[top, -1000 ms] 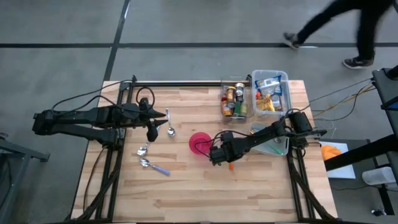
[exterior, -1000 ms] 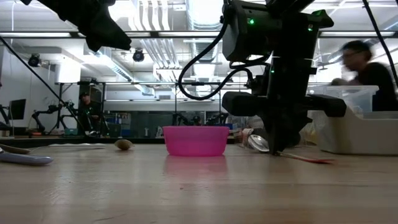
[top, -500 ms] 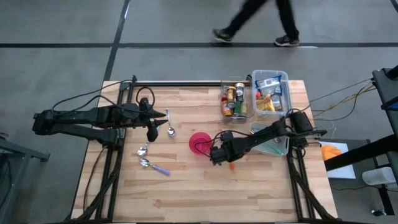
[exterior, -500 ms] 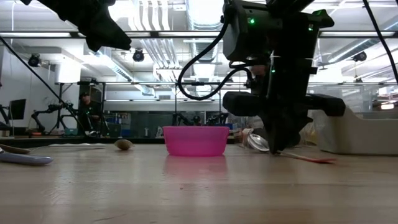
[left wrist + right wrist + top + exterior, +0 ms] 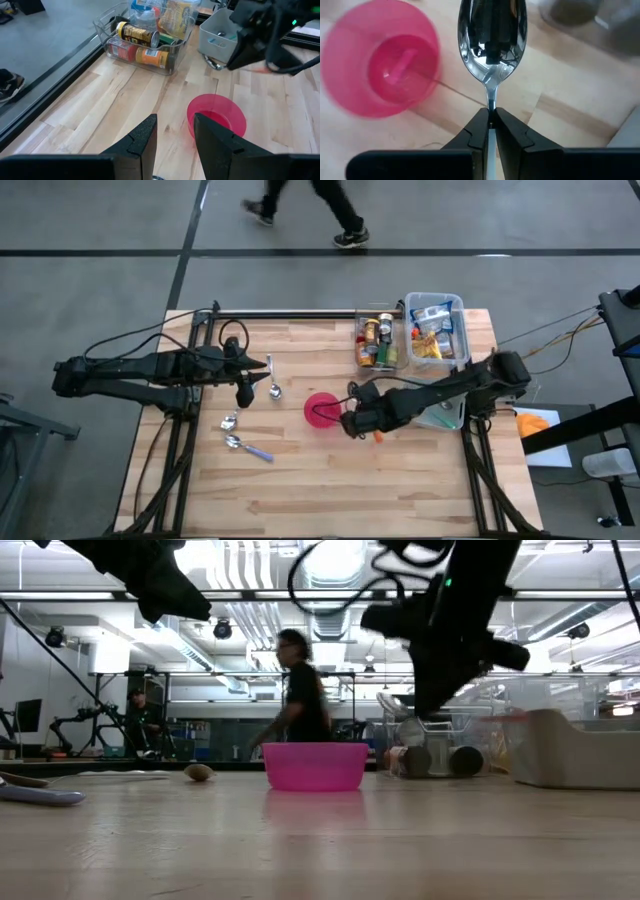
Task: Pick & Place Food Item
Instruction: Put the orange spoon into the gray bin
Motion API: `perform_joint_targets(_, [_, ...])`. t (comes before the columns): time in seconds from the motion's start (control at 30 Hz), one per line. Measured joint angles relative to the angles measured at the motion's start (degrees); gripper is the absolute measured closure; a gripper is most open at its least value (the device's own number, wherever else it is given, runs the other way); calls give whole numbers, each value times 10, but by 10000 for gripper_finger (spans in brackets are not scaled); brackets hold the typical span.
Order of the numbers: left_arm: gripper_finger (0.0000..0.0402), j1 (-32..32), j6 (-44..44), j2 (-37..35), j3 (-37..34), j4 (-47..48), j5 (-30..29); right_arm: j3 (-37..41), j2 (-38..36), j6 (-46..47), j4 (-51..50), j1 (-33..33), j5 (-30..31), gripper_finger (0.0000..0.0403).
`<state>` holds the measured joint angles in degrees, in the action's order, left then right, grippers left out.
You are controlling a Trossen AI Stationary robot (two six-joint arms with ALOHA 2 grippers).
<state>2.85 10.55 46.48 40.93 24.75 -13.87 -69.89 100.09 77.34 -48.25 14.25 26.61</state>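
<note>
A pink bowl (image 5: 320, 409) (image 5: 382, 77) stands upright near the table's middle. Just right of it my right gripper (image 5: 358, 420) (image 5: 432, 700) hangs above the wood, shut on a metal spoon (image 5: 492, 37) with an orange handle (image 5: 376, 437). The spoon's bowl hovers beside the pink bowl's rim. My left gripper (image 5: 244, 394) (image 5: 174, 137) waits raised over the table's left part, open, with nothing between its fingers. Food items lie in the clear bins (image 5: 378, 340) at the far edge. My right gripper pinches the spoon's thin neck (image 5: 491, 105), just behind its bowl, between its two fingers (image 5: 479, 131). The fingers slant down from the table's right side and lie across the spoon. The spoon is lifted clear of the table, its hollow facing the wrist camera.
A clear bin of cans (image 5: 142, 42) and a bin of snack packets (image 5: 436, 330) stand at the far edge. A grey tray (image 5: 442, 412) lies under the right arm. Three spoons (image 5: 272, 380) (image 5: 230, 421) (image 5: 248, 448) lie at the left. A person walks past beyond the table.
My right gripper has gone up with the spoon and rolled its wrist. The spoon's orange handle, which lay on the wood, is now lifted clear. The gripper has barely moved sideways. The pink bowl has stayed put.
</note>
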Motion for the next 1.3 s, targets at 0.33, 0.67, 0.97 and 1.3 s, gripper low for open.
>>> perform_joint_targets(0.33, [272, 0, 0, 0, 0, 2, 0, 0, -126, -229, -71, 34, 1, 379])
perform_joint_targets(0.67, [272, 0, 0, 0, 0, 6, 0, -1, -230, -237, -232, 81, -2, 379])
perform_joint_targets(0.97, [272, 0, 0, 0, 0, 5, 0, 15, -267, -207, -360, 88, -55, 379])
perform_joint_targets(1.3, [272, 0, 0, 0, 0, 8, 0, 127, -264, -168, -367, 87, -91, 379])
